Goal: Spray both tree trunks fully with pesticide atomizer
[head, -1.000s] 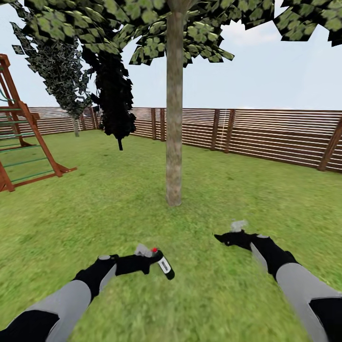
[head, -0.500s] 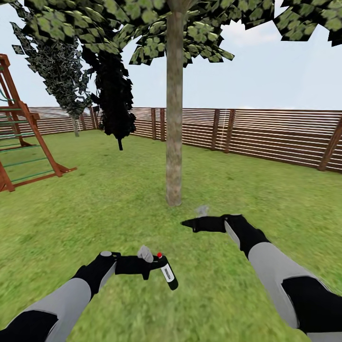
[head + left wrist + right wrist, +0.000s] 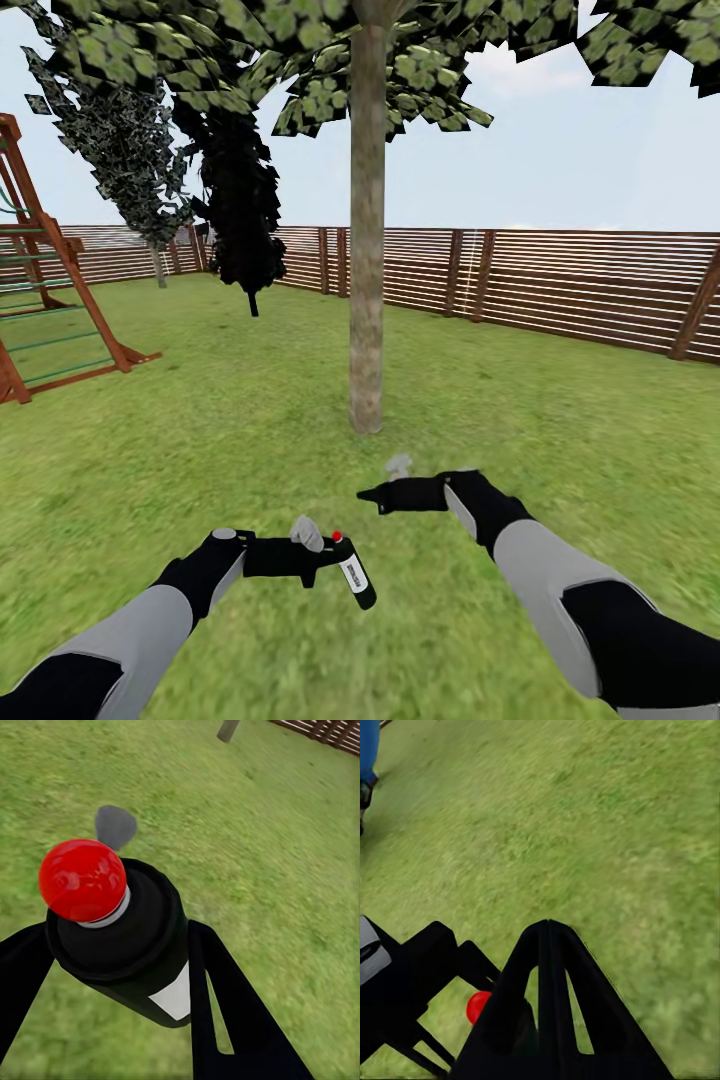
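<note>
Low in the centre of the head view, the left pincer (image 3: 318, 560) is clenched on the pesticide atomizer (image 3: 354, 572), gripping its dark body below the red spot. The bottle looks light, rigid and probably smooth, so a grip across its middle suits best. The right pincer (image 3: 372, 495) appears closed and empty, to the right and slightly higher, before the tree trunk (image 3: 367, 250).

Open grass (image 3: 250, 430) lies between both arms and the tree trunk (image 3: 367, 250). Only that trunk stands ahead; the fence (image 3: 560, 285) sits well behind.
</note>
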